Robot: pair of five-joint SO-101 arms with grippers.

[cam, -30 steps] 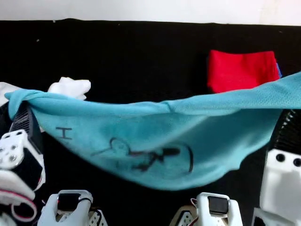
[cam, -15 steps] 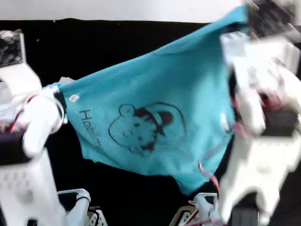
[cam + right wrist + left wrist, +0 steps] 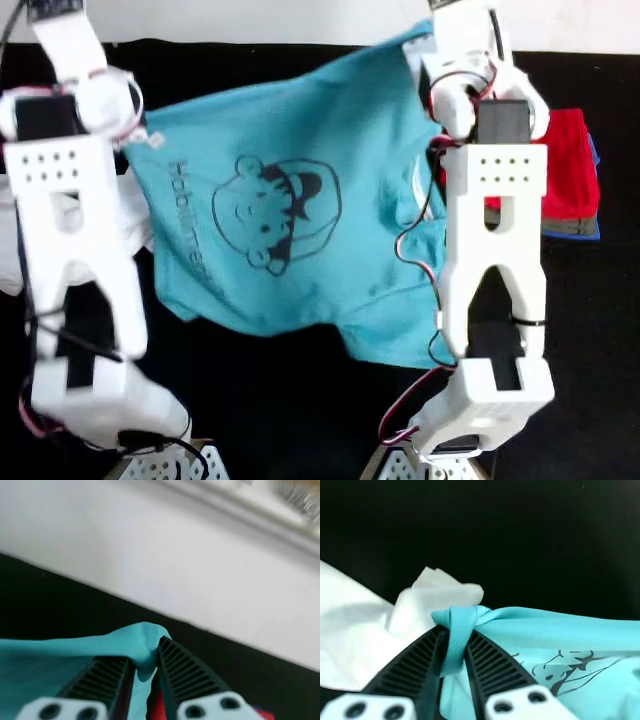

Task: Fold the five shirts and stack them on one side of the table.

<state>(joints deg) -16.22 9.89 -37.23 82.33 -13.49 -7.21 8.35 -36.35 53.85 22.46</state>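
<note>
A teal shirt [image 3: 290, 230] with a black cartoon print hangs spread between both arms above the black table [image 3: 250, 400]. My left gripper [image 3: 455, 632] is shut on a bunched teal corner; in the high view it sits at the shirt's left corner [image 3: 135, 145]. At the shirt's upper right corner, near the table's far edge, my right gripper [image 3: 146, 655] [image 3: 425, 50] is shut on another teal fold. A white shirt [image 3: 370, 625] lies crumpled under the left gripper. A folded red shirt [image 3: 570, 170] tops a stack at the right.
Grey and blue folded shirts [image 3: 575, 230] peek out under the red one. The white shirt [image 3: 12, 250] lies at the left edge, behind the left arm. A white wall [image 3: 150, 555] runs behind the table's far edge.
Both arms sank and swung toward the table's back. The teal shirt went from a sagging band in front to a spread sheet with its print facing up.
</note>
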